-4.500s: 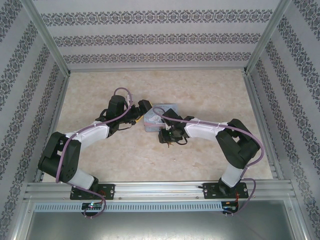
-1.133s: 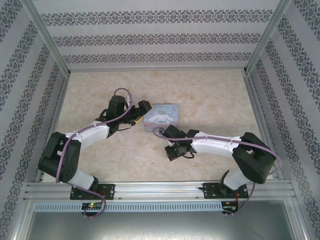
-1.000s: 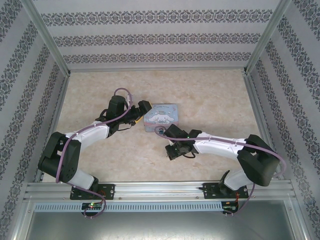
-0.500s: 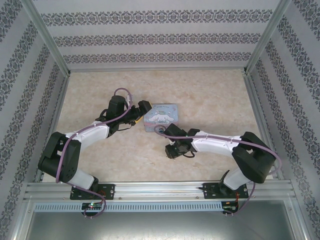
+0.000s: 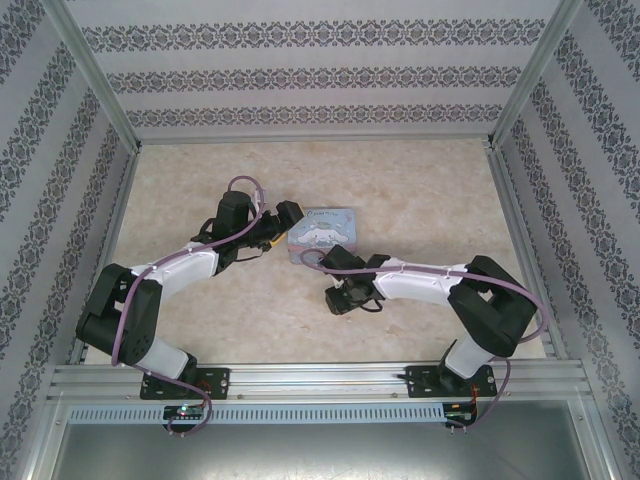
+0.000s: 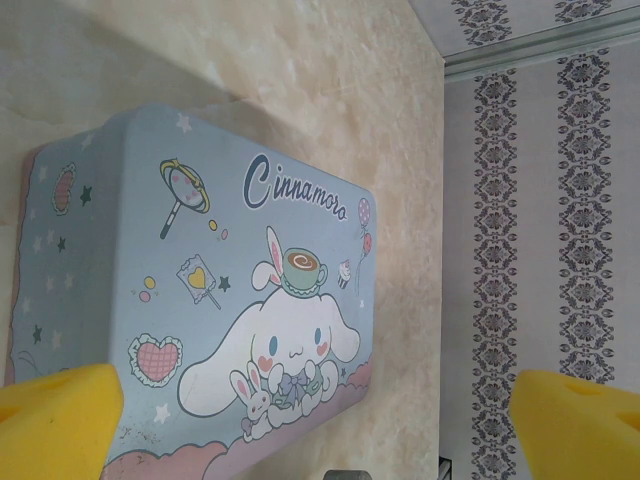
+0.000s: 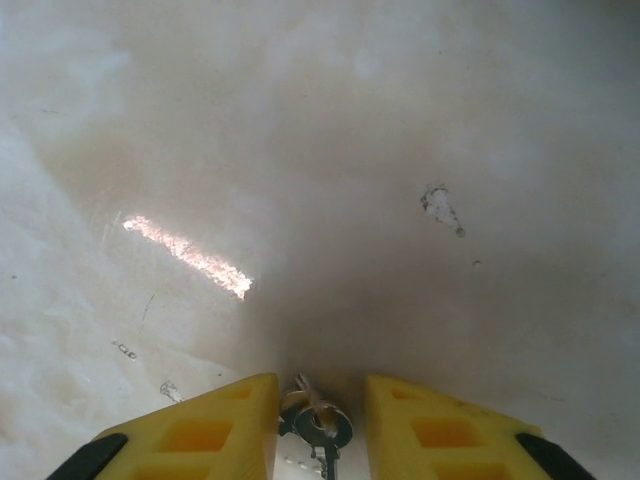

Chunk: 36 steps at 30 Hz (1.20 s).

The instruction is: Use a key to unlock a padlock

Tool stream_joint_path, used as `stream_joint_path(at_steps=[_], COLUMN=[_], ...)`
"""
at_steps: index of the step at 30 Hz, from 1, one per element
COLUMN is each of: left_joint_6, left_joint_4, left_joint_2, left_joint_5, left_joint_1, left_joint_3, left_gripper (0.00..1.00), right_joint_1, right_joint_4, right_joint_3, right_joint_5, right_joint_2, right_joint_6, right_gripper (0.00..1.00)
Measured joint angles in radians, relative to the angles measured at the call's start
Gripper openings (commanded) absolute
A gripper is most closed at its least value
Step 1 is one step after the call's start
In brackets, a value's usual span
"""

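Starting nearest the bases, the right tool (image 7: 320, 388) points down at the desk (image 5: 430, 180); its yellow fingers (image 7: 210, 425) stand a narrow gap apart, with a metal key (image 7: 320, 430) on rings between them; whether the pads press on it cannot be told. Beyond it, the padlock (image 5: 304, 254) reads as a tiny speck at the middle of the tin box's near side, too small to resolve. The left tool (image 6: 320, 420) is spread wide at the left side of the tin box; the printed top lies just ahead of it. Patterned walls (image 5: 320, 80) close the far side.
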Motion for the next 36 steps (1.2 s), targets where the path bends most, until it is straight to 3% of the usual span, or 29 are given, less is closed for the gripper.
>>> stream_joint_path(at_steps=[3,10,17,26,36], left_joint_6=[0.0,0.0,0.0,-0.002,-0.119], left_joint_4=[0.0,0.0,0.0,0.0,0.081], left_joint_2=[0.0,0.0,0.0,0.0,0.0], left_joint_5=[0.0,0.0,0.0,0.004,0.046], left_joint_1=[0.0,0.0,0.0,0.0,-0.003], left_joint_3=[0.0,0.0,0.0,0.0,-0.013], left_gripper=[1.0,0.99,0.99,0.99,0.99], right_joint_1=[-0.01,-0.023,-0.121,-0.155,-0.274], right_joint_4=[-0.001,0.069,0.149,0.214,0.225], right_joint_3=[0.003,-0.033,-0.179,-0.214,-0.211], right_joint_5=[-0.003,-0.042,-0.126,-0.169,-0.144], right_joint_2=[0.002,-0.019,-0.162,-0.286,-0.473], right_joint_6=[0.001,0.03,0.152,0.269,0.402], right_gripper=[0.0,0.0,0.0,0.0,0.0])
